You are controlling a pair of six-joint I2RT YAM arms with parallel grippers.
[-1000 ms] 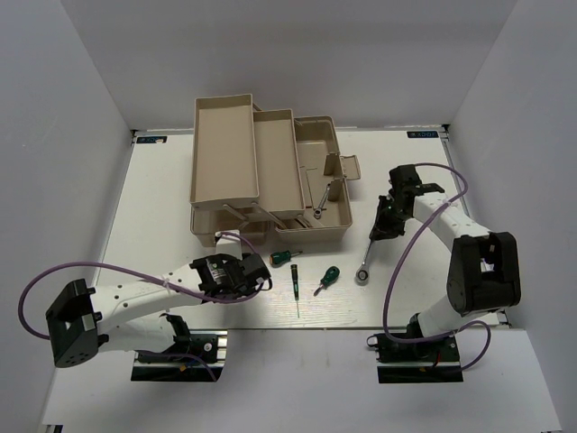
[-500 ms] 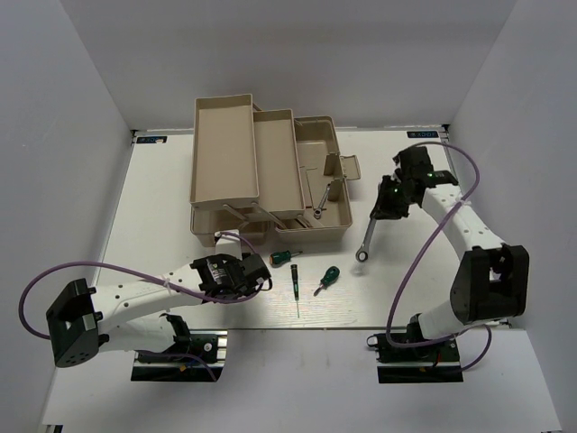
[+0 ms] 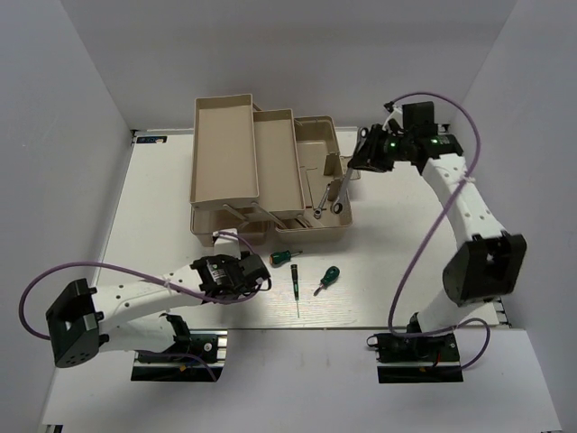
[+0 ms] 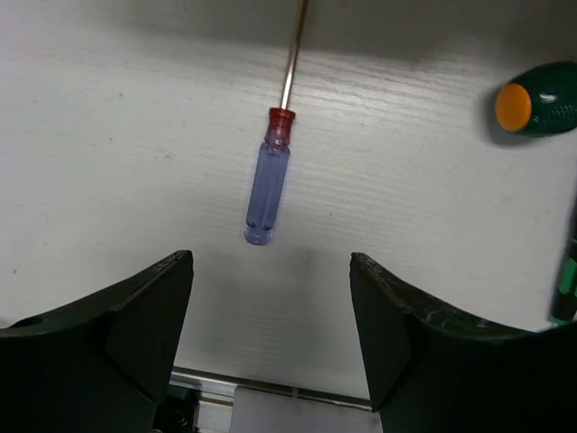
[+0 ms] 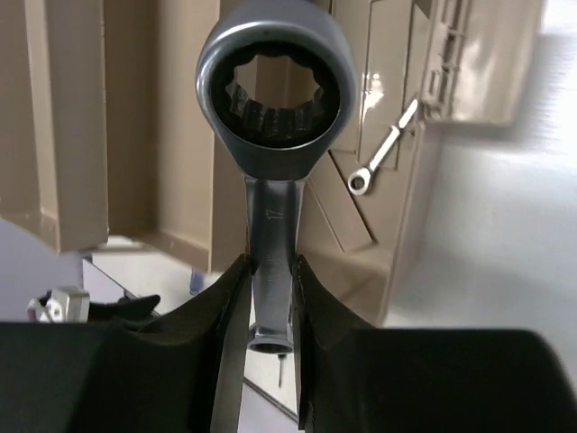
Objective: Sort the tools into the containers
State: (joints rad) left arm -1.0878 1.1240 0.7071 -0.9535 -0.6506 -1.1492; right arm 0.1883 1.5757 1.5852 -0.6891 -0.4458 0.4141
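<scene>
My right gripper [image 3: 359, 161] [image 5: 269, 262] is shut on the long silver wrench [image 3: 335, 194] [image 5: 270, 180]. The wrench hangs ring end down over the base [image 3: 315, 144] of the beige toolbox. The short wrench [image 3: 312, 195] [image 5: 383, 149] lies in that base. My left gripper [image 3: 255, 275] [image 4: 270, 262] is open just above the table. The blue-handled screwdriver [image 4: 268, 185] lies ahead of its fingers, hidden under the gripper in the top view. Three green-handled screwdrivers [image 3: 286, 257] [image 3: 326, 278] [image 3: 296, 287] lie on the table in front of the toolbox.
The toolbox's two tiered trays [image 3: 224, 149] [image 3: 275, 158] are folded out to the left of its base. The table's front edge with its metal rail [image 4: 270, 390] runs just behind the left fingers. White walls stand on three sides.
The right arm has lifted the long wrench off the table and carried it up and left, over the toolbox base. The left arm has stayed in place, its jaws slightly wider.
</scene>
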